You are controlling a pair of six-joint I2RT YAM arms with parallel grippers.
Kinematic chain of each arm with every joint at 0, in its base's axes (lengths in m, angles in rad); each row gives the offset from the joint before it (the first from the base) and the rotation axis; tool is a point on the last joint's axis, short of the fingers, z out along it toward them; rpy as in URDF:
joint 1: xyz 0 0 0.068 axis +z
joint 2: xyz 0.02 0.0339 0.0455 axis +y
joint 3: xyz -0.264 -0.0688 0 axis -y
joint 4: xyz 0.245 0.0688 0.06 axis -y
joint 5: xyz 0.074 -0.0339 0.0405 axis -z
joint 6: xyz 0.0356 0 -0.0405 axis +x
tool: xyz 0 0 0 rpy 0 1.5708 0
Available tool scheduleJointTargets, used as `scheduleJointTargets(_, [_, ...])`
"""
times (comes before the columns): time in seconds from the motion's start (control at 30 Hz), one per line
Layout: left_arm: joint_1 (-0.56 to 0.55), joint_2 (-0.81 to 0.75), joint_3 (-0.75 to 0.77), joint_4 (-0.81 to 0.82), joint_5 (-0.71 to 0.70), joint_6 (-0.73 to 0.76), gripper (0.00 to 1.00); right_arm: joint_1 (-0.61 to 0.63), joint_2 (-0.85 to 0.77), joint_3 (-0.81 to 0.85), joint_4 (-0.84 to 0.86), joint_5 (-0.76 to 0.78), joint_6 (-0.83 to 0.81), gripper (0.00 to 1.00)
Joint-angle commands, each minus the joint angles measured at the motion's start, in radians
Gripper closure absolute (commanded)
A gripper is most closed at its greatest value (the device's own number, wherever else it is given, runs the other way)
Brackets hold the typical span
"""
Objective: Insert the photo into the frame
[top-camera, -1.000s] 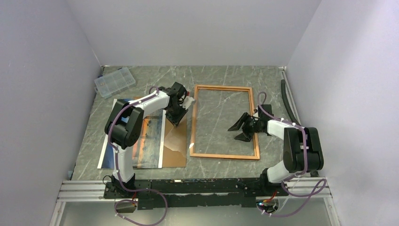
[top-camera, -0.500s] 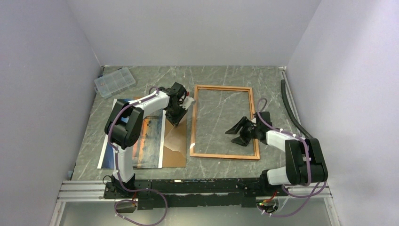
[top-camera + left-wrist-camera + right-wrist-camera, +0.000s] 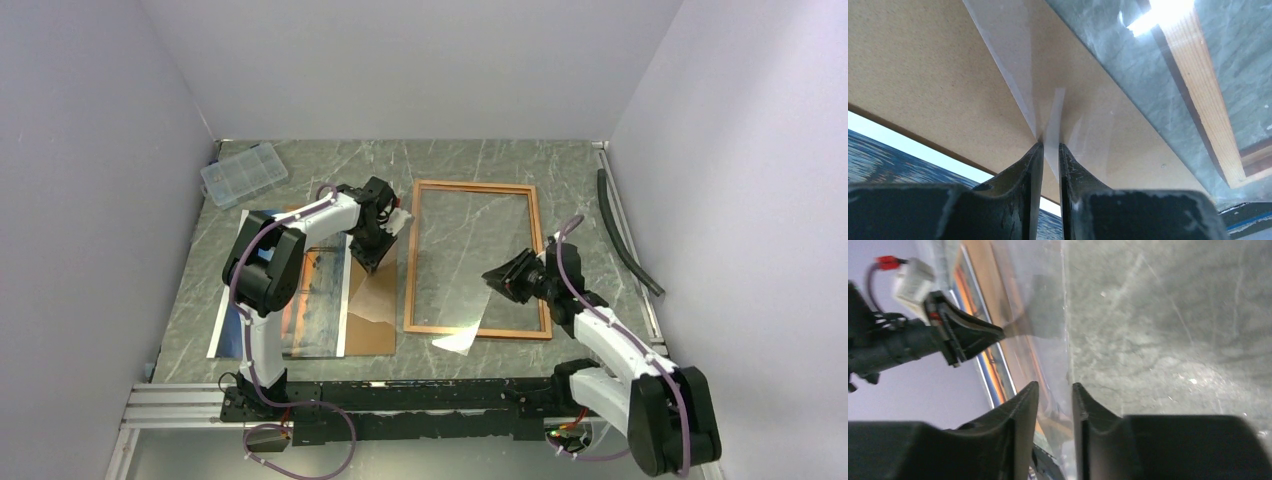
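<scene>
Frame glazing first: my left claw (image 3: 1048,148) is clenched on a corner of the clear pane (image 3: 1088,112), fingers almost touching with only the thin sheet between them. Under it lies the brown backing board (image 3: 923,65), and at the board's left edge the photo (image 3: 318,300) lies flat, picture up. My right claw (image 3: 1054,387) has the pane's opposite edge running between its fingers with a narrow gap; I cannot tell whether they pinch it. The frame (image 3: 410,270) lies flat on the table (image 3: 470,160), just right of the board, between my arms.
</scene>
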Motion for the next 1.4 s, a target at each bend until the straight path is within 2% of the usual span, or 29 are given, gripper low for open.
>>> scheduleJointTargets(0.0, [-0.011,-0.026,0.032,-0.057,0.067,-0.033,0.77,0.006,-0.074,0.047,0.083,0.055,0.005,0.75])
scheduleJointTargets(0.1, [-0.011,-0.026,0.044,-0.077,0.094,-0.045,0.77,0.004,-0.028,0.126,0.007,0.025,-0.065,0.88])
scheduleJointTargets(0.17, [-0.011,-0.03,0.048,-0.082,0.103,-0.051,0.77,0.003,0.013,0.158,0.0,-0.014,-0.092,0.93])
scheduleJointTargets(0.23, [-0.011,-0.034,0.051,-0.086,0.107,-0.051,0.77,0.003,0.047,0.17,0.001,-0.049,-0.097,0.93])
scheduleJointTargets(0.47, [-0.011,-0.055,0.05,-0.099,0.123,-0.052,0.77,-0.001,0.117,0.21,0.011,-0.08,-0.131,0.85])
scheduleJointTargets(0.5, [-0.011,-0.06,0.054,-0.104,0.124,-0.052,0.77,-0.008,0.126,0.232,-0.01,-0.08,-0.151,0.87])
scheduleJointTargets(0.57, [-0.011,-0.071,0.073,-0.12,0.123,-0.052,0.75,-0.044,0.14,0.276,-0.054,-0.113,-0.2,1.0])
scheduleJointTargets(0.63, [-0.009,-0.087,0.102,-0.138,0.107,-0.054,0.69,-0.095,0.147,0.331,-0.106,-0.167,-0.257,1.0])
scheduleJointTargets(0.7, [0.002,-0.107,0.132,-0.143,0.087,-0.063,0.62,-0.132,0.157,0.422,-0.229,-0.178,-0.348,1.0])
scheduleJointTargets(0.83, [0.025,-0.127,0.194,-0.149,0.041,-0.092,0.43,-0.179,0.206,0.623,-0.457,-0.237,-0.51,1.0])
scheduleJointTargets(0.9, [0.027,-0.122,0.216,-0.142,0.028,-0.107,0.39,-0.193,0.205,0.687,-0.54,-0.241,-0.551,1.0])
scheduleJointTargets(1.1, [0.015,-0.043,0.246,-0.101,0.081,-0.147,0.39,-0.259,0.125,0.777,-0.666,-0.187,-0.595,1.0])
scheduleJointTargets(1.37, [-0.066,0.084,0.307,-0.009,0.108,-0.201,0.43,-0.325,0.054,0.841,-0.765,-0.143,-0.613,1.0])
